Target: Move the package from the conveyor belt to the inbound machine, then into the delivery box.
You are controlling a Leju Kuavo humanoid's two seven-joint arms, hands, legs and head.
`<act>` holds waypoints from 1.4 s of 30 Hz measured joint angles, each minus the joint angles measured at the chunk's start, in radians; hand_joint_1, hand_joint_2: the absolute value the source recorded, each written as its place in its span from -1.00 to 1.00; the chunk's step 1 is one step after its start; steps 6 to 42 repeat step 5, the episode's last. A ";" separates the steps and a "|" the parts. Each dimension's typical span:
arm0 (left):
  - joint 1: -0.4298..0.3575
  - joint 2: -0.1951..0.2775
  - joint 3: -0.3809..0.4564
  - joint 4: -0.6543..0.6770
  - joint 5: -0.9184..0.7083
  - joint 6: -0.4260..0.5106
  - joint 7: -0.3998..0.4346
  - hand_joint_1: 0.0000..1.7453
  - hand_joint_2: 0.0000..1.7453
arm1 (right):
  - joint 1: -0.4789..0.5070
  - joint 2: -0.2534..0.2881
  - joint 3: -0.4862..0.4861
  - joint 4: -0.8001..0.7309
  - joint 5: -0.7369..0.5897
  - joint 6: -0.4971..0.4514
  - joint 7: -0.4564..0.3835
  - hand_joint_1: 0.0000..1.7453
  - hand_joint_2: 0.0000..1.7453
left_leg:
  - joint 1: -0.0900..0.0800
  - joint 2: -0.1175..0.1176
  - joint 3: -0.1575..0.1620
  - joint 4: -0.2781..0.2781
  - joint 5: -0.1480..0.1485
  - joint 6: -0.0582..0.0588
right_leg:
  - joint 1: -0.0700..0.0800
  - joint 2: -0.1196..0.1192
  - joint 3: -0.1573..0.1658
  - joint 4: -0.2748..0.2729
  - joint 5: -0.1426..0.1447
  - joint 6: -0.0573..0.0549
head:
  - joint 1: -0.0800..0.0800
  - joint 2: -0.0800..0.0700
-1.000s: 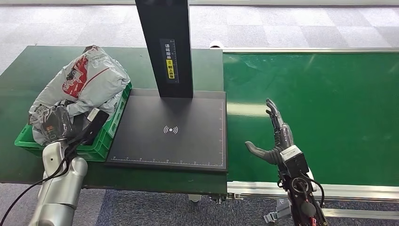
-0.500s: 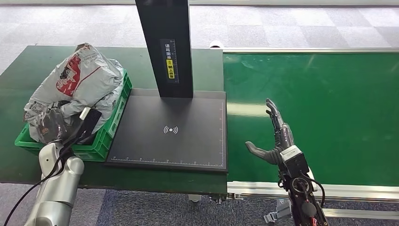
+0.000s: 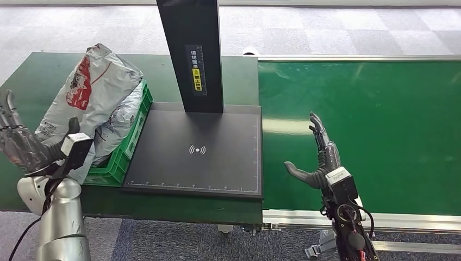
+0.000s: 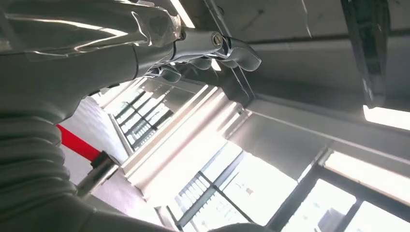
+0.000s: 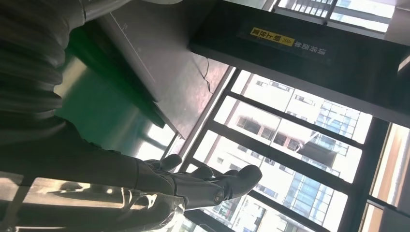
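In the head view, a grey plastic mailer package with red and white print (image 3: 95,87) lies in the green plastic crate (image 3: 117,163) on the left part of the dark green tabletop (image 3: 32,76). It leans high over the crate's rim, on top of another grey bag (image 3: 117,128). The print on the package is too small to read. Just to the right of the crate is the flat black scanning plate of the inbound machine (image 3: 198,149), with a white wireless symbol in the middle and a fine ruler scale along its edges. A black upright column (image 3: 193,51) stands at the back of the plate; it carries a small label with white Chinese characters above a yellow field, which I cannot read exactly. To the right is the green conveyor belt (image 3: 369,125) with a silver frame.

The left hand (image 3: 22,147) is raised beside the crate, apart from the package, with its fingers (image 3: 8,109) spread upward and holding nothing. The right hand (image 3: 321,160) hovers over the near edge of the belt, fingers stretched forward, thumb out to the side, and it grasps nothing.

In the left wrist view, the left hand (image 4: 145,53) points toward a ceiling with bright light strips; the fingers are released.

In the right wrist view, the right hand (image 5: 193,186) is released too. Behind it are the black column (image 5: 309,63) with its yellow label, and large windows.
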 joint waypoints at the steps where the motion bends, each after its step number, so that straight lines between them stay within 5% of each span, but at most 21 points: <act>1: 0.004 -0.011 0.007 -0.031 0.019 0.000 -0.002 -1.00 -1.00 | -0.002 0.000 0.000 0.002 -0.001 -0.001 -0.001 -1.00 1.00 | 0.000 0.000 0.000 0.000 0.000 0.000 | 0.000 0.000 0.000 0.000 0.000 0.000 | 0.000 0.000; 5: 0.020 -0.040 0.010 -0.134 0.088 0.000 -0.007 -1.00 -1.00 | -0.009 0.000 0.004 0.009 -0.009 -0.008 -0.005 -1.00 1.00 | 0.000 0.000 0.000 0.000 0.000 0.000 | 0.000 0.000 0.000 0.000 0.000 0.000 | 0.000 0.000; 42: 0.020 -0.040 0.010 -0.134 0.088 0.000 -0.007 -1.00 -1.00 | -0.009 0.000 0.004 0.009 -0.009 -0.008 -0.005 -1.00 1.00 | 0.000 0.000 0.000 0.000 0.000 0.000 | 0.000 0.000 0.000 0.000 0.000 0.000 | 0.000 0.000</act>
